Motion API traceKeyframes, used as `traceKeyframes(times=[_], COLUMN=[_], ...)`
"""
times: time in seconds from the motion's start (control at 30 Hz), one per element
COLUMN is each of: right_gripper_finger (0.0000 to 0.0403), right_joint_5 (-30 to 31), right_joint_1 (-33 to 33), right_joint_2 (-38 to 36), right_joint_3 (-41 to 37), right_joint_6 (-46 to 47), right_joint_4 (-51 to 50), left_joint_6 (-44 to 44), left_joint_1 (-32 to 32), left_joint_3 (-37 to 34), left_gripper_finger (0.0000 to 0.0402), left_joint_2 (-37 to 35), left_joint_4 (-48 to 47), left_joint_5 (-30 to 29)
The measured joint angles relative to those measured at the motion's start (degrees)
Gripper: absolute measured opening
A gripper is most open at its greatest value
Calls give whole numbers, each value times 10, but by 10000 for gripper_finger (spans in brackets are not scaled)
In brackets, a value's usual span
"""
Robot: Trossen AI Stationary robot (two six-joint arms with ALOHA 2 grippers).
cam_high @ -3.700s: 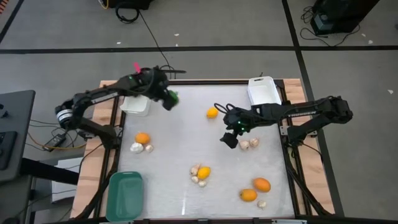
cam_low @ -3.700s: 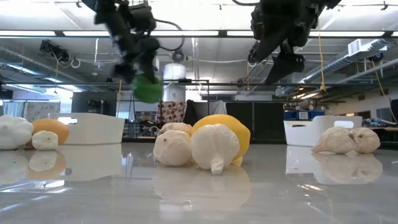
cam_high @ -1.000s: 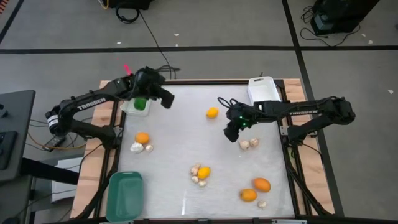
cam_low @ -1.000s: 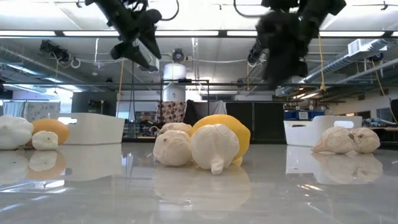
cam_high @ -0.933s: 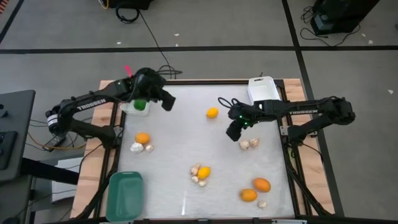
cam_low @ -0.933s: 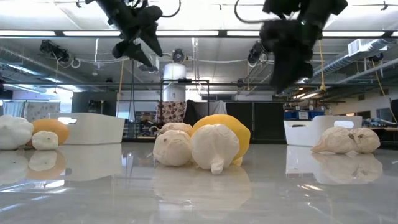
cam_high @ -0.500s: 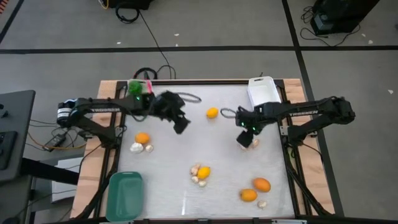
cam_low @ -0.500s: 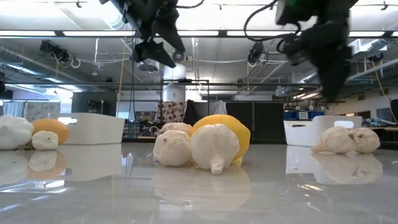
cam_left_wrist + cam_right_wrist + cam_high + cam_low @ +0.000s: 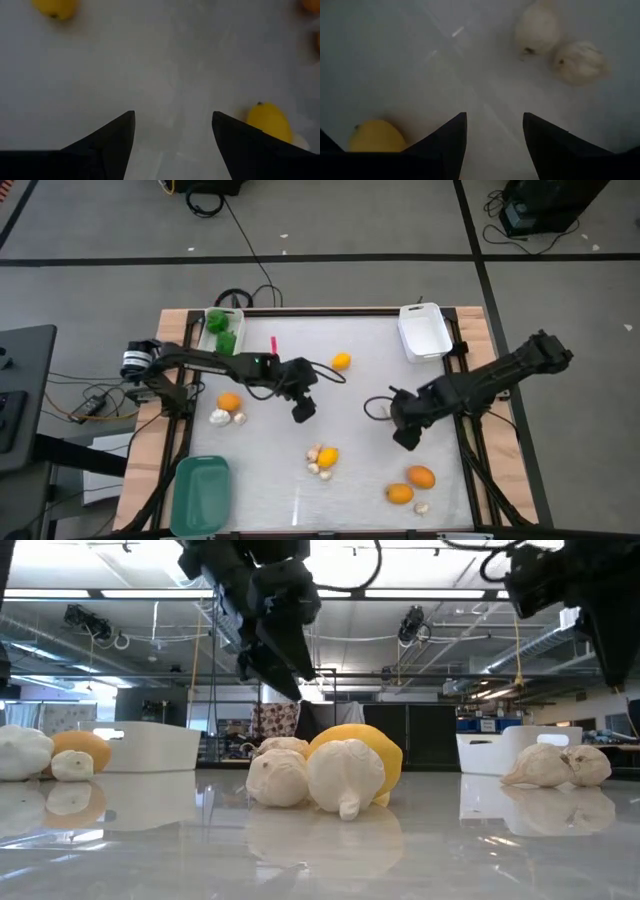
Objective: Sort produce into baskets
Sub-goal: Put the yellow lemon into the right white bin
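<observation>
My left gripper (image 9: 303, 410) hangs open and empty over the middle of the table; its wrist view (image 9: 172, 130) shows bare table between the fingers and a yellow fruit (image 9: 267, 122) to one side. My right gripper (image 9: 405, 437) is open and empty over the table's right half; its wrist view (image 9: 495, 130) shows two whitish garlic-like pieces (image 9: 537, 30) and a yellow fruit (image 9: 375, 137) lying on the table. Green peppers (image 9: 224, 330) lie in the far-left white bin (image 9: 208, 340). The far-right white bin (image 9: 425, 332) and the teal bin (image 9: 200, 495) hold nothing that I can see.
A yellow fruit lies at the far middle (image 9: 341, 361), orange fruits at the left (image 9: 229, 402) and at the near right (image 9: 421, 476). A yellow fruit with garlic-like pieces (image 9: 327, 457) lies near the front middle. More whitish pieces (image 9: 219, 417) lie at the left. The table has a wooden rim (image 9: 180, 315).
My left gripper has left the far-left bin and swung toward the table's middle and near edge, partly open. My right gripper has gone toward the near edge and a little right, and now stands over the spot where two garlic-like pieces lay.
</observation>
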Motion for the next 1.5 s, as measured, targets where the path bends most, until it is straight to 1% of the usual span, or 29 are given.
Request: traceKeyframes(times=[0.1, 0.17, 0.23, 0.33, 0.5, 0.57, 0.7, 0.77, 0.8, 0.93, 1.0, 1.13, 1.2, 1.33, 1.43, 1.5], right_gripper_finger=[204, 204, 204, 198, 162, 143, 116, 111, 111, 115, 121, 136, 145, 160, 167, 169], right_joint_5=[39, 66, 80, 85, 125, 126, 136, 130, 115, 17, -6, 7, 4, 6, 6, 7], right_joint_1=[22, 29, 31, 22, -20, -42, -86, -119, -135, -193, -209, -222, -230, -238, -242, -242], right_joint_2=[0, 0, 0, 0, 8, 9, 18, 29, 38, 82, 108, 162, 186, 220, 235, 236], right_joint_3=[0, 0, 0, 0, 0, 0, 0, 0, 0, 0, 9, 46, 66, 107, 132, 138], right_joint_6=[7, -9, -46, -116, -120, -109, -105, -128, -146, -218, -239, -303, -326, -346, -355, -360], right_joint_4=[38, 68, 103, 148, 160, 160, 191, 231, 255, 359, 371, 354, 355, 355, 359, 366], left_joint_6=[0, 1, 16, 30, -31, -26, 30, 48, 59, 98, 112, 115, 104, 56, 7, -7], left_joint_1=[-2, -2, -2, -2, -2, -2, 3, 10, 14, 21, 20, 24, 25, 23, 12, 2], left_joint_3=[0, 0, 0, 0, 0, 0, 0, 0, 0, 0, -2, -23, -38, -66, -95, -116], left_gripper_finger=[270, 270, 270, 270, 267, 262, 252, 249, 248, 242, 239, 237, 236, 236, 236, 238], left_joint_2=[17, 25, 31, 36, 31, 26, 10, 3, 0, -15, -28, -70, -99, -160, -198, -217], left_joint_4=[12, 12, 20, 28, 28, 28, -49, -97, -121, -197, -233, -249, -258, -294, -337, -360], left_joint_5=[3, 3, 3, 3, 4, 4, -6, -14, -15, -37, -52, -57, -55, -28, -26, -27])
